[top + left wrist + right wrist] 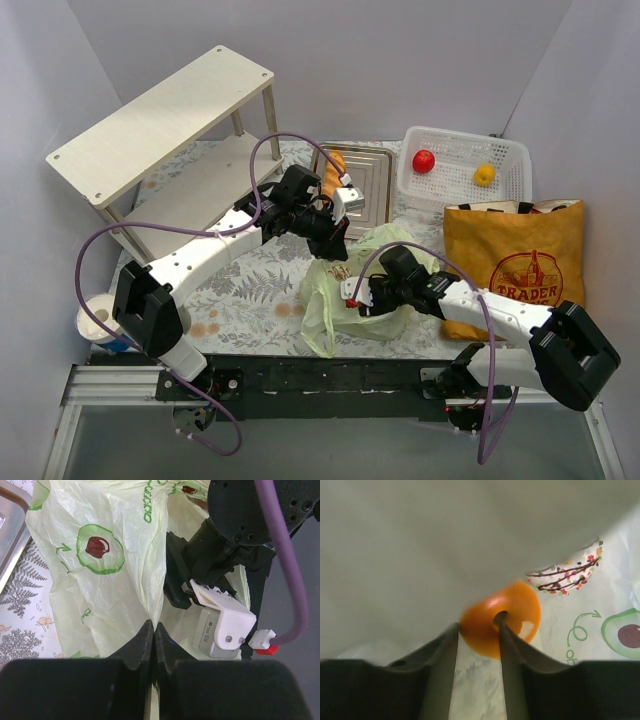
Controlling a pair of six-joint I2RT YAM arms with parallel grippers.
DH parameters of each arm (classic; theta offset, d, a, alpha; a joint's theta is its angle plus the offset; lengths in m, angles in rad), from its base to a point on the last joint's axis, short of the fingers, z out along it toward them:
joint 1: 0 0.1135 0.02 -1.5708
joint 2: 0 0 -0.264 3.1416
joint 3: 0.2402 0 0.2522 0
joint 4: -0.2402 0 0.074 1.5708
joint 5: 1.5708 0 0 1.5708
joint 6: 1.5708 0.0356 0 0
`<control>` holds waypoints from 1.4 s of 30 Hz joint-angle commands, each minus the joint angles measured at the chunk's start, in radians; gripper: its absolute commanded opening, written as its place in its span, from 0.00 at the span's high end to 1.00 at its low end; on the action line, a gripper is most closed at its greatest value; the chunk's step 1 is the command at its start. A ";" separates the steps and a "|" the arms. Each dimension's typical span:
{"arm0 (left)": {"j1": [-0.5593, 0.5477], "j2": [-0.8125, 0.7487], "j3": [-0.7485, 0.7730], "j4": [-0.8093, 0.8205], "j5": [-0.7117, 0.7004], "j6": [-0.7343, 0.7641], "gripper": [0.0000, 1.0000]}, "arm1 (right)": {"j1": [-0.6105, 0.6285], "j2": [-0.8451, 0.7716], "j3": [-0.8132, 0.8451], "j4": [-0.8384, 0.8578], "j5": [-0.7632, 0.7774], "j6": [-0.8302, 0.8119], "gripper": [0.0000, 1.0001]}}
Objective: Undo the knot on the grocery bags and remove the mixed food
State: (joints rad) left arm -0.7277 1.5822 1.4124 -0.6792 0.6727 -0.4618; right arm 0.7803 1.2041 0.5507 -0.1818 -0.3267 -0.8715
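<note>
The pale green plastic bag (345, 285) lies in the middle of the table. My left gripper (337, 243) is shut on its thin top edge (100, 570) and holds it up; in the left wrist view (153, 626) the jaws are pressed together on the plastic. My right gripper (362, 298) reaches inside the bag. In the right wrist view (479, 626) one finger is in the hole of an orange-glazed donut (520, 605) and the other is against its outer rim. A white sprinkled donut (570, 575) lies just behind it. The mustard-orange tote (525, 262) stands at the right.
A white mesh basket (465, 135) at the back right holds a red apple (424, 160) and an orange (484, 174). A baguette (333, 172) lies on a metal tray (368, 195). A wooden shelf (165, 120) stands at the back left. A white and blue object (97, 320) sits at the near left edge.
</note>
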 commanded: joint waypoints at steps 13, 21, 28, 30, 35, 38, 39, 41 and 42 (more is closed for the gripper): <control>0.014 -0.031 -0.043 -0.022 -0.047 0.058 1.00 | 0.005 -0.301 0.136 -0.263 -0.014 0.123 0.99; 0.014 -0.089 -0.010 -0.071 -0.125 0.135 0.51 | -0.016 -0.356 0.271 -0.406 -0.104 0.140 0.99; 0.007 -0.343 -0.147 0.104 -0.133 0.451 0.35 | -0.113 -0.217 0.460 -0.398 -0.303 0.296 0.99; -0.001 -0.364 -0.151 0.139 -0.131 0.514 0.34 | -0.156 -0.169 0.538 -0.397 -0.412 0.345 0.99; -0.024 -0.340 -0.124 0.188 -0.104 0.635 0.35 | -0.179 -0.072 0.614 -0.364 -0.515 0.416 0.99; -0.055 -0.321 -0.124 0.155 -0.085 0.762 0.34 | -0.187 -0.051 0.624 -0.340 -0.554 0.468 0.99; -0.067 -0.314 -0.119 0.130 -0.082 0.816 0.35 | -0.190 -0.051 0.623 -0.331 -0.563 0.486 0.99; -0.073 -0.291 -0.107 0.068 -0.064 0.909 0.37 | -0.199 -0.051 0.617 -0.301 -0.574 0.538 0.99; -0.075 -0.286 -0.090 0.052 -0.058 0.926 0.39 | -0.202 -0.051 0.617 -0.301 -0.578 0.545 0.99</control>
State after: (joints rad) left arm -0.7845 1.2873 1.2823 -0.5358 0.5674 0.2501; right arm 0.5938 1.1599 1.1282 -0.5503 -0.8154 -0.4301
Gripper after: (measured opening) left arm 0.634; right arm 0.031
